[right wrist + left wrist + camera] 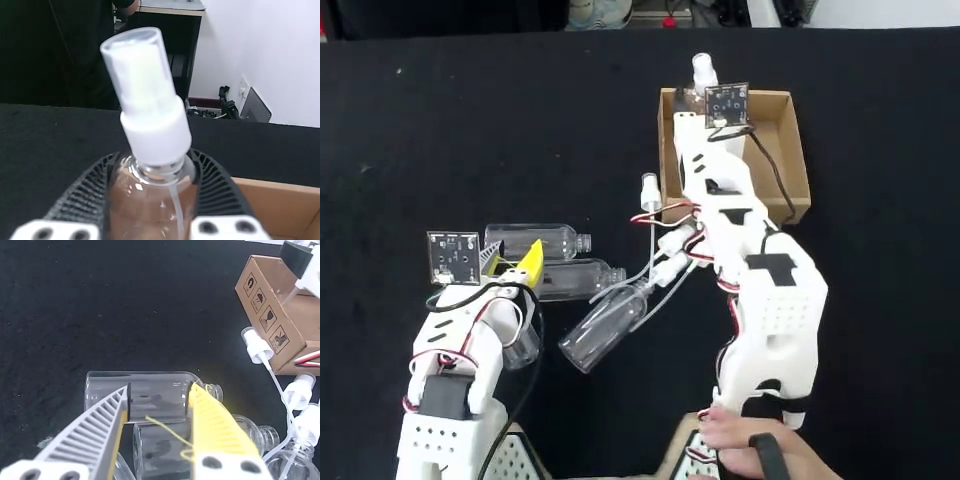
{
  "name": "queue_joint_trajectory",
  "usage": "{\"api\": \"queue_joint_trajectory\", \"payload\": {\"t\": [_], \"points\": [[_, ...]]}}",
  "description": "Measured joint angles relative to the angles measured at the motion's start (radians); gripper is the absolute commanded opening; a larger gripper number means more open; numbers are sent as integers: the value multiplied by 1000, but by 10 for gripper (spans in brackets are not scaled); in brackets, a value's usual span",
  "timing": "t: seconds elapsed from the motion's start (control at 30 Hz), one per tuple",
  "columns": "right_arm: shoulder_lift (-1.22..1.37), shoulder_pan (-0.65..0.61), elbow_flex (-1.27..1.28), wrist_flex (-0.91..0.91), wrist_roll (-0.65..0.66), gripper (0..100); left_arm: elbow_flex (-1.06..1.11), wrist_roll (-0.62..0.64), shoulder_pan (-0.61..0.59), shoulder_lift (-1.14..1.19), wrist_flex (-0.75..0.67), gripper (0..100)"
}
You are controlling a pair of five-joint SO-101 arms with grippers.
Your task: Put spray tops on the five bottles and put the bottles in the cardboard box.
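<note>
My right gripper (pixel 155 157) is shut on the neck of a clear bottle (pixel 150 205) that carries a white spray top (pixel 147 100). In the high view that spray top (pixel 703 68) pokes out over the far left corner of the cardboard box (pixel 792 135). Above two clear uncapped bottles (pixel 535 240) (pixel 578 278) that lie side by side hangs my left gripper (pixel 512 252), open. In the left wrist view its grey and yellow fingers (pixel 215 425) straddle the farther bottle (pixel 150 392). A third bottle (pixel 605 325) lies slanted near loose spray tops (pixel 650 186).
More white spray tops (pixel 672 255) with thin tubes lie between the arms, close to the box's near left corner (pixel 280 315). Another clear bottle (pixel 523 345) lies partly under my left arm. The black table stretches bare to the far left.
</note>
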Motion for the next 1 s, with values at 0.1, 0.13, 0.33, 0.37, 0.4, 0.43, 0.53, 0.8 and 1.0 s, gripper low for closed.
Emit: {"api": "queue_joint_trajectory", "payload": {"t": [0.1, 0.13, 0.33, 0.37, 0.4, 0.43, 0.53, 0.8, 1.0], "points": [[6, 0, -8, 0, 0, 85, 0, 0, 2, 0, 0, 188], [6, 0, -8, 0, 0, 85, 0, 0, 2, 0, 0, 188], [6, 0, -8, 0, 0, 89, 0, 0, 2, 0, 0, 188], [6, 0, -8, 0, 0, 89, 0, 0, 2, 0, 0, 188], [6, 0, -8, 0, 0, 90, 0, 0, 2, 0, 0, 188], [6, -2, -8, 0, 2, 90, 0, 0, 2, 0, 0, 188], [6, -3, -8, 0, 0, 90, 0, 0, 2, 0, 0, 188], [6, -6, -8, 0, 0, 221, 0, 0, 2, 0, -15, 188], [6, -26, -8, 0, 0, 203, 6, 0, 2, 0, -84, 188]]}}
